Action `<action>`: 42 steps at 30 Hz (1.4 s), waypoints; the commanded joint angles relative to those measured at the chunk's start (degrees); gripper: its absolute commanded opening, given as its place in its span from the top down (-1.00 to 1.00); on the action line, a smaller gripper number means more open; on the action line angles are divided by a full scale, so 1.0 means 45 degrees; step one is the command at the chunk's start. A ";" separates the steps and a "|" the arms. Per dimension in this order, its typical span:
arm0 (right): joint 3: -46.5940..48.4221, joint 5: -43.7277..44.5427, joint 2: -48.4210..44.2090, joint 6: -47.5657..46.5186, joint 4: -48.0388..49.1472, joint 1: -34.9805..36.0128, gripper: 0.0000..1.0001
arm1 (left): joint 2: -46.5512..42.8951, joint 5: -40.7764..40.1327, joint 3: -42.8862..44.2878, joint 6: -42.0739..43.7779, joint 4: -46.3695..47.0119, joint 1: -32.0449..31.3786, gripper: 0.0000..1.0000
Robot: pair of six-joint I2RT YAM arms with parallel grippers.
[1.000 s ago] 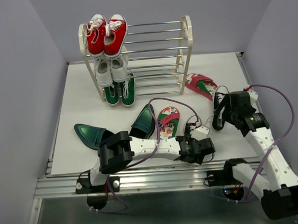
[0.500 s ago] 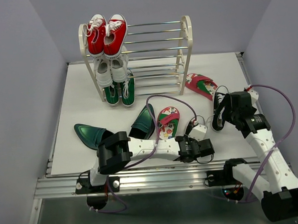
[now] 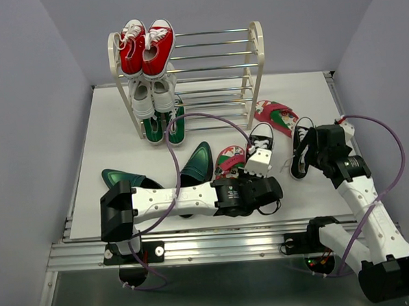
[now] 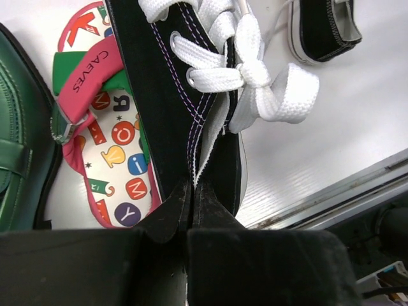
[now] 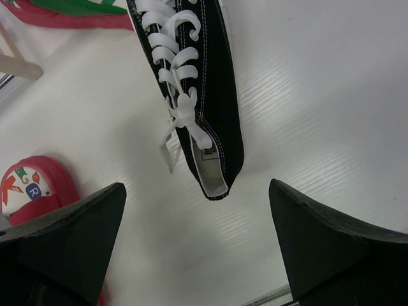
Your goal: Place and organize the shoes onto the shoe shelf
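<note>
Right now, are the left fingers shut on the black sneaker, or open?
Shut on it. In the left wrist view, the left fingers pinch the black sneaker by the edge of its opening.

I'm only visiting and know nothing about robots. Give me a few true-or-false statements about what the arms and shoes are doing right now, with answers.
1. The left gripper is shut on a black sneaker. True.
2. The right gripper grips the second black sneaker. False: its jaws stand open above that sneaker, which lies on the table.
3. Red sneakers sit on the top tier of the shoe shelf. True.
4. Both green loafers are on the shelf. False: both lie on the table in front of it.
</note>
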 commanded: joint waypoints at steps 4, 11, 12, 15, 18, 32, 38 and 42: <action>0.0210 -0.0188 0.0119 -0.0329 0.0634 -0.0019 -1.00 | -0.0874 -0.1179 0.0035 -0.0121 -0.0455 0.0748 1.00; 0.0405 -0.0246 0.0236 -0.0426 0.0634 -0.0019 -1.00 | -0.2162 -0.1021 -0.1390 0.0093 -0.0202 0.1413 1.00; 0.0405 -0.0227 0.0255 -0.0427 0.0634 -0.0019 -1.00 | -0.2280 -0.0904 -0.1546 0.0306 -0.0124 0.1685 1.00; 0.0483 -0.0052 0.0450 -0.0407 0.0654 -0.0019 -1.00 | -0.2749 -0.0337 -0.2171 0.0542 0.0169 0.2291 1.00; 0.0600 0.0007 0.0704 -0.0465 0.0732 -0.0019 -1.00 | -0.3139 -0.0201 -0.2797 0.1224 0.0772 0.2780 1.00; 0.0542 0.0300 0.0490 -0.0875 0.1220 -0.0019 -1.00 | -0.3882 0.0444 -0.4574 0.3080 0.2609 0.4655 1.00; 0.0659 0.0456 0.0334 -0.1051 0.1259 -0.0019 -1.00 | -0.3728 0.0933 -0.4518 0.4078 0.3530 0.5632 1.00; 0.0835 0.0437 0.0470 -0.1169 0.1259 -0.0019 -1.00 | -0.3338 0.1127 -0.4185 0.4293 0.3724 0.6139 1.00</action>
